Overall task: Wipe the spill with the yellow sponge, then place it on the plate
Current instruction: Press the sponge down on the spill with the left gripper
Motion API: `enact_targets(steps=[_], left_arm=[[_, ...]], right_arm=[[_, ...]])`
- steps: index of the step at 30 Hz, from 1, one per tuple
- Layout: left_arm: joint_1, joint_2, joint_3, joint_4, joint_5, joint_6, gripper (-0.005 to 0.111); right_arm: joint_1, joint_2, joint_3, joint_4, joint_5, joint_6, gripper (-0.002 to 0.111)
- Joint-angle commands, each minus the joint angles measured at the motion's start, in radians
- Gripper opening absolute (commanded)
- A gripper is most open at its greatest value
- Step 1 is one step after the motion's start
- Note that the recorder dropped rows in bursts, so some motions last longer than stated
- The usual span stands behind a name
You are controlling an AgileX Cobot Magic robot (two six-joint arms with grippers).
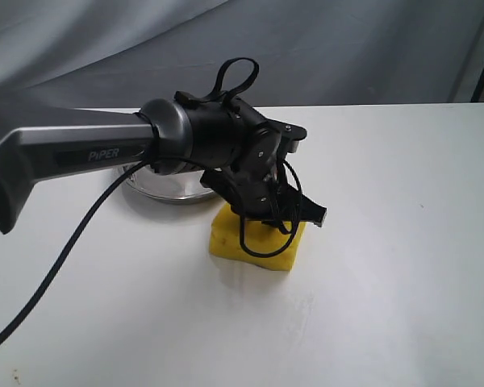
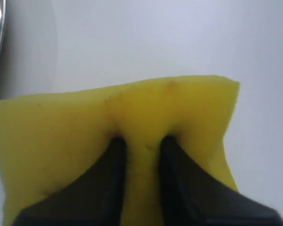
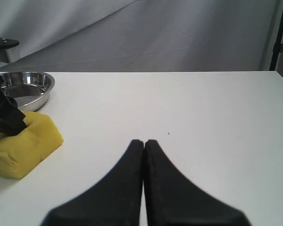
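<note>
soft, even, fairly bright light; only a faint shadow beside the sponge [image 1: 226, 239]. the left wrist view is blurred throughout. mild glare on the plate [image 3: 46, 87].

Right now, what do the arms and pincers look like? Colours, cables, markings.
Left arm: grey link with white PiPER lettering, black wrist with a black strap loop on top, loose black cable trailing off it. Left pincer: black, wedge-shaped fingers. Right pincer: black, tapered fingers; its arm is out of view.
</note>
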Motion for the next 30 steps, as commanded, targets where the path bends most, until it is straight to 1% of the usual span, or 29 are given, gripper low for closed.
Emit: enact_targets(steps=[1,4,10,13,19,23,26,30], left_arm=[[0.002,0.047,0.019,0.002,0.125,-0.002,0.0],[0.002,0.045,0.019,-0.001,0.154,-0.008,0.0],[0.002,0.045,0.019,0.02,0.308,-0.008,0.0],[0.002,0.045,0.019,0.036,0.363,-0.008,0.0],[0.002,0.045,0.019,0.033,0.442,-0.006,0.0],[0.0,0.043,0.068,-0.012,0.447,-0.006,0.0],[0.0,0.043,0.12,-0.043,0.42,-0.006,0.0],[-0.002,0.031,0.132,-0.097,0.401,-0.006,0.0]], right_arm=[[0.0,-0.005,0.004,0.003,-0.015,0.004,0.0],[0.0,-0.005,0.004,0.003,-0.015,0.004,0.0],[0.0,-0.005,0.004,0.003,-0.015,0.004,0.0],[0.0,-0.005,0.004,0.003,-0.015,0.004,0.0],[0.0,-0.005,0.004,0.003,-0.015,0.004,0.0],[0.0,-0.005,0.004,0.003,-0.015,0.004,0.0],[0.0,-0.005,0.004,0.003,-0.015,0.004,0.0],[0.0,-0.005,0.004,0.003,-0.015,0.004,0.0]])
